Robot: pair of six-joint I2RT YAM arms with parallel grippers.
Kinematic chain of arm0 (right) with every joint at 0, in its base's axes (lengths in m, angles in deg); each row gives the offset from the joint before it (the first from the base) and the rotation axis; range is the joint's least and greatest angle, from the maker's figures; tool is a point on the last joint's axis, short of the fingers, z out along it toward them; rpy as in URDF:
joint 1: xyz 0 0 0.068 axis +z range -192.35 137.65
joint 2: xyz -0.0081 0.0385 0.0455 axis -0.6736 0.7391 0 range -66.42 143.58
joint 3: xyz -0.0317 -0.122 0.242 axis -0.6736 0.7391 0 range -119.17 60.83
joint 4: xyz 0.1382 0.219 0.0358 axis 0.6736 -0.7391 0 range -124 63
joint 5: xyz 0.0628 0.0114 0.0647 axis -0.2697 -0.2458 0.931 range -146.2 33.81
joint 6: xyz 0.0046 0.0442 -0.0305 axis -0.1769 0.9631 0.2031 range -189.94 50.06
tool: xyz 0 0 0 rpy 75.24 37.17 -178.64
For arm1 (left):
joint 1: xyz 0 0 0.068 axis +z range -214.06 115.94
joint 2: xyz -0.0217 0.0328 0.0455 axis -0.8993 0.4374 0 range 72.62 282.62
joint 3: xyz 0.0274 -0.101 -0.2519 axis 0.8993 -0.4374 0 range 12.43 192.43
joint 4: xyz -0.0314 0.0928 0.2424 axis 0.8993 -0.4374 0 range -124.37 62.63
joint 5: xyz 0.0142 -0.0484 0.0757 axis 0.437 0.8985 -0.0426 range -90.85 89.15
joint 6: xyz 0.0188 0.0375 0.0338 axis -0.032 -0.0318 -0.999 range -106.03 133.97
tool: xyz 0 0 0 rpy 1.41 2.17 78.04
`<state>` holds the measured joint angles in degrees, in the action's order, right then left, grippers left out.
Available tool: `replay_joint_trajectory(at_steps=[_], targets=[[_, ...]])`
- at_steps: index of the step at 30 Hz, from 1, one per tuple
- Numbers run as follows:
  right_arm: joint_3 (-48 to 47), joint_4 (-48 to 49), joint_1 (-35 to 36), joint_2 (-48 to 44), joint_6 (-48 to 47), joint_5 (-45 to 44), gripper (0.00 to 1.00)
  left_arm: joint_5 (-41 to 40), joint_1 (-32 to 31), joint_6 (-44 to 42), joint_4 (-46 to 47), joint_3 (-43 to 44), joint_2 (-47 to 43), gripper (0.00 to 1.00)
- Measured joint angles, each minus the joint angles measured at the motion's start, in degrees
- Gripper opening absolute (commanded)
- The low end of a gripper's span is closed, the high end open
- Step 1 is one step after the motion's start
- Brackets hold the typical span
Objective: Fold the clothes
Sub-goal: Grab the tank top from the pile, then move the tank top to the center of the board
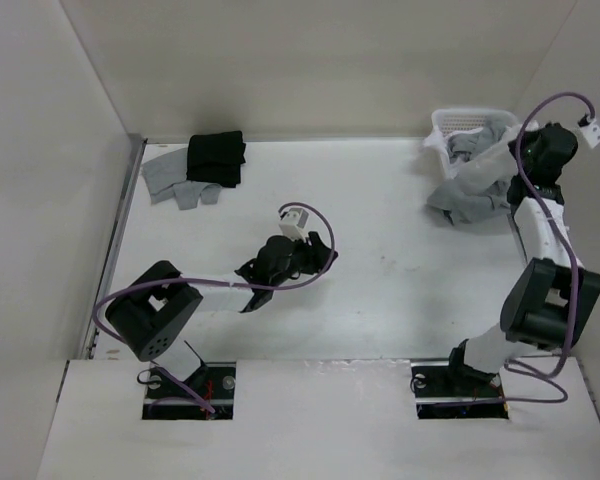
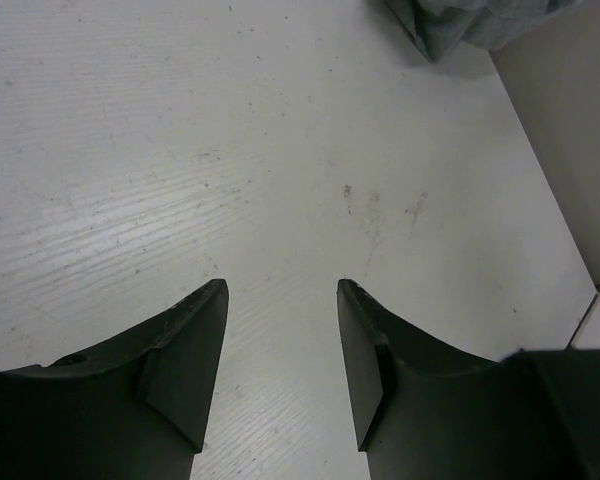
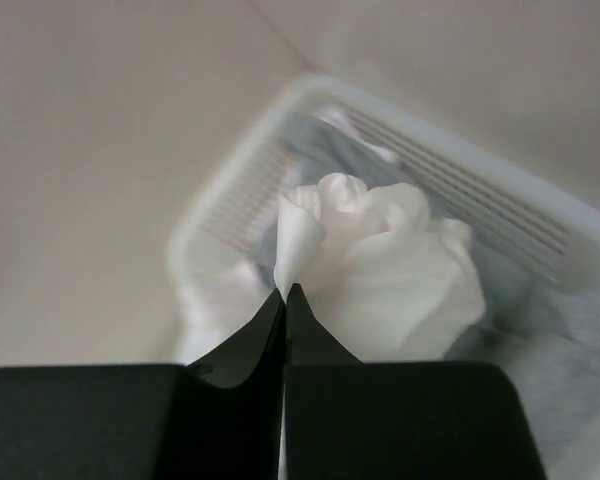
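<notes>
1. Nearest the bases, the left gripper (image 2: pixel 280 290) hangs over the bare middle of the counter (image 2: pixel 180 150) with its jaws apart and nothing between them.
2. Further out on the right side, a heap of grey garments (image 1: pixel 470 195) spills over the front of the white slatted laundry basket (image 3: pixel 540 215) onto the counter.
3. At the basket, the right gripper (image 3: pixel 284 292) has its jaws together, clamped on a small peak of the white top (image 3: pixel 380 260). The rest of the top hangs from the gripper, lifted above the basket.
4. Handling, as a judgement: the fabric looks thin, soft and very light. It should carry with almost no effort, but it will hang limp and may drag on the grey pieces below it.
5. The present pinch is on a random fold. It is good enough for pulling the top free, not for folding.
6. For folding, the better holds would be the two shoulder straps or the two hem corners, one per gripper, so the cloth spreads flat. None of these can be made out in the hanging cloth now.
7. Farthest off, at the back left, a folded black garment (image 1: pixel 216 158) lies partly over a grey one (image 1: pixel 172 182), well apart from the basket.
</notes>
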<state>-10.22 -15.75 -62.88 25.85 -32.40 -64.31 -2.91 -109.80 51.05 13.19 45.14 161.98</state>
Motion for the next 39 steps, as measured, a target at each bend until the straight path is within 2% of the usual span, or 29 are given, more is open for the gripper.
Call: replay_joint_trajectory(at_steps=[4,8,11,14,16,19,20,21,23,26,27,29,32,33,36,39], targets=[[-4.33,2.43,8.46,-9.55,-0.15,0.48,0.02,0.00,0.76,0.04,0.02,-0.09,-0.07,0.46],[-13.33,3.85,19.41,-13.90,-0.72,2.84,0.02,-0.28,3.26,0.92,0.00,-0.96,-1.01,0.46],[-21.14,3.63,27.21,-15.45,-2.25,3.45,0.04,-0.44,6.93,2.78,-0.04,-1.97,-2.08,0.46],[-23.54,3.32,32.61,-16.26,-3.74,3.26,0.07,-0.22,12.79,5.62,-0.92,-4.15,-5.49,0.46],[-21.55,3.48,36.44,-17.70,-4.31,3.10,0.09,-0.31,16.90,7.32,-1.44,-5.92,-8.90,0.46],[-9.88,4.70,41.79,-21.70,-4.20,1.79,0.21,-0.48,23.58,9.90,-2.36,-9.70,-15.82,0.47],[-5.09,6.91,43.39,-22.14,-3.63,1.36,0.30,-0.48,26.32,10.84,-2.82,-11.23,-18.49,0.47],[3.04,9.29,45.27,-21.31,-2.54,0.83,0.48,-0.57,30.40,12.09,-3.87,-13.51,-22.36,0.47],[8.13,9.73,46.34,-15.34,-1.11,1.97,0.54,-1.03,33.88,13.09,-5.25,-14.69,-24.13,0.47],[11.98,6.99,46.38,-3.37,-0.20,5.14,0.60,-1.16,34.38,13.66,-7.15,-14.73,-22.73,0.46],[14.14,5.35,46.27,-1.53,-0.07,5.64,0.59,-1.22,33.66,13.66,-7.58,-14.67,-21.70,0.45],[19.50,2.56,46.01,-1.27,0.22,6.08,0.47,-1.11,31.87,13.57,-8.44,-14.60,-19.80,0.40],[24.83,2.21,45.77,-4.74,0.94,5.84,0.09,-1.40,28.24,12.70,-10.08,-13.62,-16.57,0.32],[26.82,2.27,45.83,-6.95,1.25,5.38,0.06,-1.46,26.73,12.11,-10.82,-12.79,-15.41,0.29],[32.46,2.84,47.32,-12.98,3.02,3.13,0.07,-2.40,21.07,9.40,-13.35,-9.70,-13.38,0.28],[37.75,2.67,50.27,-16.09,4.83,0.20,0.20,-4.55,13.29,5.84,-16.04,-5.46,-12.24,0.28]])
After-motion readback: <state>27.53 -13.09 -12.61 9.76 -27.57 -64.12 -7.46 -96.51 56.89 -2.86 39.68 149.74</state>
